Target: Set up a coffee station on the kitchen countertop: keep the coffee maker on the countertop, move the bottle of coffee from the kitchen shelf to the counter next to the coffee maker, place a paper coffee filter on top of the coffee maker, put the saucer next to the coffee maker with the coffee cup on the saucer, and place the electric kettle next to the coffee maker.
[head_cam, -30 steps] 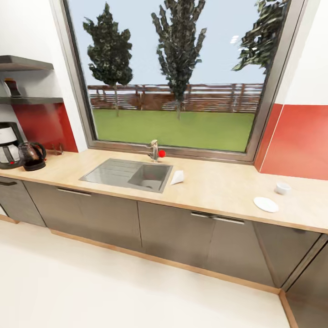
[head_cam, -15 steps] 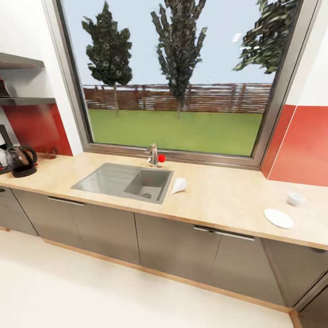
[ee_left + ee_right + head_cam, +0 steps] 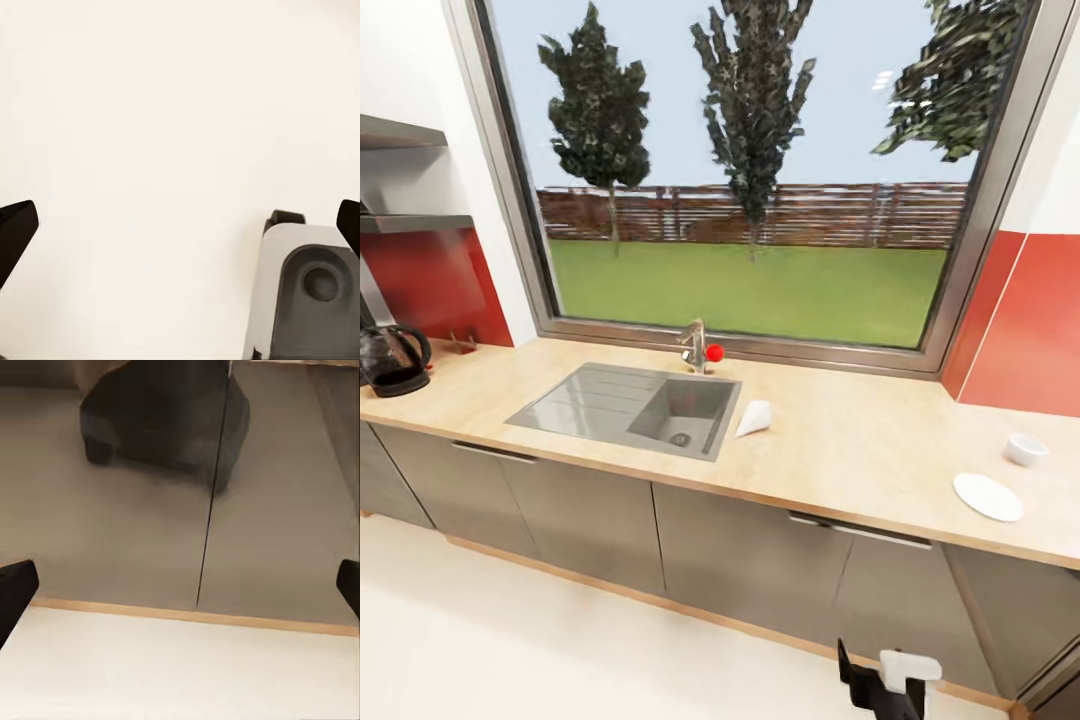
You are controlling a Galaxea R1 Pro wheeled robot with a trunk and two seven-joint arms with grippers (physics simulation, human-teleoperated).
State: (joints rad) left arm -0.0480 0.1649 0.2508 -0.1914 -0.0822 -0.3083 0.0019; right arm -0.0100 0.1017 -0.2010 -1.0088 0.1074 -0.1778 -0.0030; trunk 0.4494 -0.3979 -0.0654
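The head view looks down on a long wooden countertop [image 3: 840, 450] under a big window [image 3: 750, 170] with trees and a fence outside. A steel sink [image 3: 630, 405] is set into the counter, with a tap [image 3: 695, 347] behind it. Just beside the sink's right edge lies a white paper coffee filter [image 3: 753, 418], tipped on its side on the counter. Well apart from it, toward the far right end of the counter, a white saucer [image 3: 988, 496] lies flat, and a small white coffee cup [image 3: 1025, 449] stands near it on the bare counter, not on the saucer. At the far left end the dark electric kettle [image 3: 392, 362] stands on the counter, cut partly by the picture's edge, below two wall shelves [image 3: 410, 222]. Grey cabinet doors [image 3: 760, 550] run beneath the counter.

At the bottom edge of the head view a black and white part of the right arm [image 3: 888, 680] shows.

In the left wrist view the left gripper [image 3: 180, 232] points at the pale floor [image 3: 150, 112], its dark fingertips [image 3: 15, 232] set wide apart with nothing between them. In the right wrist view the right gripper [image 3: 180, 585] is likewise spread wide and holds nothing, facing the cabinet doors and the floor.
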